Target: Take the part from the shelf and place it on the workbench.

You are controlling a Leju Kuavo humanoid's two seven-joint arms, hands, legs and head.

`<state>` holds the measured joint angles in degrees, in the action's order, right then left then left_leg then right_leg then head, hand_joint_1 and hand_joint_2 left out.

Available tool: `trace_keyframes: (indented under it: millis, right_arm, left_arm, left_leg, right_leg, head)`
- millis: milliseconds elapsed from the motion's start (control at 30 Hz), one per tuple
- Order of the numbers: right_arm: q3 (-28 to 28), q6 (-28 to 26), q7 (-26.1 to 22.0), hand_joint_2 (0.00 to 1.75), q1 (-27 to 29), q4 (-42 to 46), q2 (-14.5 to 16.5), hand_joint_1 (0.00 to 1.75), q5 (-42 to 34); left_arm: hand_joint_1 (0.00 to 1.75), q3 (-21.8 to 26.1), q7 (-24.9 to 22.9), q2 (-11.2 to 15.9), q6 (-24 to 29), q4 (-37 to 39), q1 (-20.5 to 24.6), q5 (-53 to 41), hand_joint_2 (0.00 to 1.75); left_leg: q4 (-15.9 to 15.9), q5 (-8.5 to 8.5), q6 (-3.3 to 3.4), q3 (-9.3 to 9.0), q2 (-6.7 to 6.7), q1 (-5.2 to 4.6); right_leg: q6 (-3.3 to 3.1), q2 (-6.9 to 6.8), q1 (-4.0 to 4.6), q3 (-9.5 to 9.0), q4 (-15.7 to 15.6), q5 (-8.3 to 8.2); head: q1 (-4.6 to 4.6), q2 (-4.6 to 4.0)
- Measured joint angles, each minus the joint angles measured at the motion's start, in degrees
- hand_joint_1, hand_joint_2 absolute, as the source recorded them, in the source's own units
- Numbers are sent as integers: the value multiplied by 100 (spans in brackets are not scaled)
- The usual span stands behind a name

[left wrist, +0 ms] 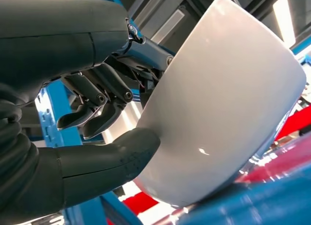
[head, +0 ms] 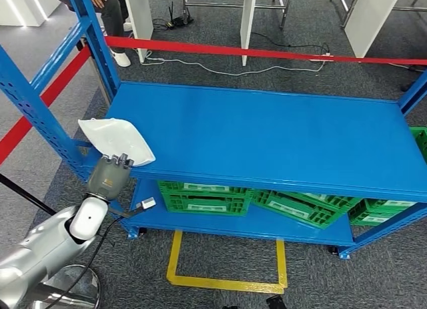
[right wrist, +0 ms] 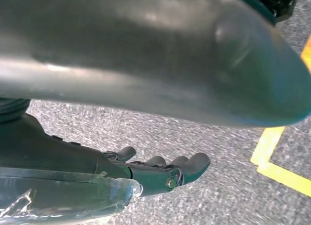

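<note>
Left hand [head: 111,170] grips the white part [head: 117,141] at its near edge, thumb [left wrist: 110,159] pressed under the shell and the darker fingers [left wrist: 96,106] curled over it. That part sits at the left end of the blue shelf [head: 271,132], overhanging its front corner beside the blue upright [head: 35,109]. Green crates [head: 206,197] lie on the lower level of the shelf, red tape [head: 261,53] runs behind it. Right hand [right wrist: 161,169] hangs over grey carpet [right wrist: 205,142], fingers loosely extended and holding nothing
</note>
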<state>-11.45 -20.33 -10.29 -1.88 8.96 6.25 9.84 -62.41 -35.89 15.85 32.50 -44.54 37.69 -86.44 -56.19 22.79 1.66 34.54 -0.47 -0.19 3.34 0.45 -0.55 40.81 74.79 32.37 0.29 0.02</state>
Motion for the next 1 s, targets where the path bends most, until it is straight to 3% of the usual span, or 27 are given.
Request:
trace_keyframes:
  millis: [33, 100, 167, 200, 267, 300, 367, 433, 467, 500, 533, 600, 667, 700, 767, 800, 833, 867, 933, 967, 1000]
  right_arm:
    - [0, 0, 0, 0, -2, 0, 0, 0, 1]
    - [0, -1, 1, 0, -14, 0, -1, 0, 2]
    - [1, -2, 3, 0, -29, 2, -1, 0, 2]
    - [2, -2, 4, 0, -32, 3, -1, 0, 2]
    - [3, -2, 7, 0, -19, 4, 2, 0, 2]
    - [3, -1, 8, 0, -16, 5, 3, 0, 2]
    - [5, 5, 8, 0, -20, 10, 7, 0, 2]
    - [10, 13, 7, 0, -25, 17, 7, 0, 0]
    - [14, 17, 7, 0, -22, 19, 7, 0, -1]
    - [17, 18, 7, 0, -19, 20, 7, 0, -3]
    - [22, 20, 7, 0, -17, 20, 7, 0, -4]
    - [31, 28, 6, 0, -20, 24, 7, 0, -13]
    - [37, 36, 2, 0, -29, 30, 7, 0, -22]
    - [39, 36, -1, 0, -33, 32, 7, 0, -25]
    - [41, 37, -4, 0, -24, 32, 7, 0, -29]
    - [41, 37, -3, 0, -10, 32, 7, 0, -31]
    - [42, 37, -2, 0, 6, 31, 7, 0, -32]
    - [42, 37, -1, 0, 18, 31, 7, 0, -33]
    - [42, 37, -2, 0, 18, 31, 7, 0, -34]
    - [42, 37, -2, 0, 12, 31, 7, 0, -34]
    - [42, 38, -2, 0, 6, 31, 7, 0, -34]
  left_arm:
    - [175, -12, -1, -2, -1, 0, -3, 0, 175]
    - [175, -28, -7, -2, -2, 1, -2, 0, 175]
    - [175, -33, -16, 4, -2, 1, 6, 0, 175]
    - [175, -36, -19, 6, -3, 1, 9, 0, 175]
    - [175, -45, -22, 7, -4, 1, 8, 0, 175]
    - [175, -50, -23, 8, -4, 1, 7, 0, 175]
    - [175, -60, -25, 14, -2, 3, 15, 0, 175]
    - [175, -75, -26, 22, -2, 4, 25, 0, 175]
    - [175, -88, -26, 23, -2, 5, 25, 0, 175]
    - [175, -103, -26, 22, -2, 7, 24, 0, 175]
    - [175, -118, -28, 21, -1, 8, 22, 0, 175]
    - [175, -135, -36, 21, 1, 8, 28, 0, 175]
    - [175, -139, -45, 16, 4, 8, 51, 0, 175]
    - [175, -143, -49, 13, 7, 8, 64, 0, 175]
    - [175, -157, -57, 7, 11, 8, 63, 0, 175]
    - [175, -168, -59, 4, 11, 8, 53, 0, 175]
    - [175, -179, -58, 0, 11, 8, 43, 0, 175]
    - [175, -187, -58, -3, 11, 8, 39, 0, 175]
    - [175, -197, -59, -1, 11, 8, 38, 0, 175]
    - [175, -202, -58, 1, 11, 8, 36, 0, 175]
    - [175, -212, -58, 1, 11, 8, 32, 0, 175]
  left_leg:
    - [-1, -45, -2, 55, -1, -8]
    - [-6, -130, -25, 140, -4, -22]
    - [-11, -211, -73, 192, -3, -30]
    - [-9, -255, -104, 207, -2, -27]
    - [4, -327, -172, 226, -4, -11]
    - [-25, -281, -209, 251, -5, -4]
    - [-358, 114, -279, 384, -6, 10]
    - [-1094, 681, -335, 600, -4, 27]
    - [-1430, 830, -353, 669, -3, 35]
    - [-1629, 843, -364, 671, -3, 40]
    - [-1631, 734, -369, 578, -3, 45]
    - [-1116, 456, -369, 120, -2, 57]
    - [-362, 437, -338, -412, -11, 58]
    - [-112, 494, -307, -559, -19, 50]
    - [45, 515, -204, -568, -25, 28]
    - [43, 466, -156, -515, -17, 25]
    - [46, 408, -106, -462, -8, 27]
    - [51, 343, -68, -400, 1, 32]
    - [48, 214, -28, -252, 7, 21]
    - [46, 146, -22, -168, 8, 12]
    - [43, 79, -20, -83, 8, 1]
  right_leg:
    - [-20, 0, 9, -161, -148, -116]
    - [-84, 1, 36, -721, -928, -356]
    - [-136, 8, 64, -1162, -1599, -386]
    - [-157, 12, 77, -1215, -1725, -354]
    - [-214, 9, 87, -1163, -1749, -418]
    - [-250, -1, 78, -1131, -1758, -464]
    - [-316, -16, 48, -1048, -1786, -596]
    - [-338, -16, 43, -883, -1781, -733]
    - [-331, -17, 42, -792, -1778, -802]
    - [-323, -21, 40, -703, -1774, -866]
    - [-313, -25, 37, -618, -1769, -928]
    - [-275, -30, 27, -476, -1753, -1041]
    - [-215, -28, 36, -370, -1725, -1137]
    - [-181, -26, 42, -329, -1719, -1194]
    - [-109, -20, 30, -263, -1738, -1307]
    - [-76, -19, 17, -220, -1725, -1283]
    - [-48, -18, 7, -161, -1634, -1153]
    - [-25, -19, 1, -77, -1421, -924]
    - [2, -22, 1, 132, -661, -350]
    - [6, -22, 2, 200, -273, -178]
    - [1, -21, 6, 202, -18, -136]
  head:
    - [1, 0]
    - [-1, 0]
    - [-6, 1]
    - [-6, 1]
    - [-2, 1]
    - [-1, 1]
    - [-13, 1]
    - [-28, 1]
    - [-31, 1]
    - [-30, 1]
    - [-30, 1]
    - [-31, 1]
    - [-33, 1]
    - [-33, 1]
    - [-31, 1]
    - [-30, 1]
    - [-25, 1]
    - [-21, 1]
    - [-13, 1]
    - [-13, 1]
    - [-14, 1]
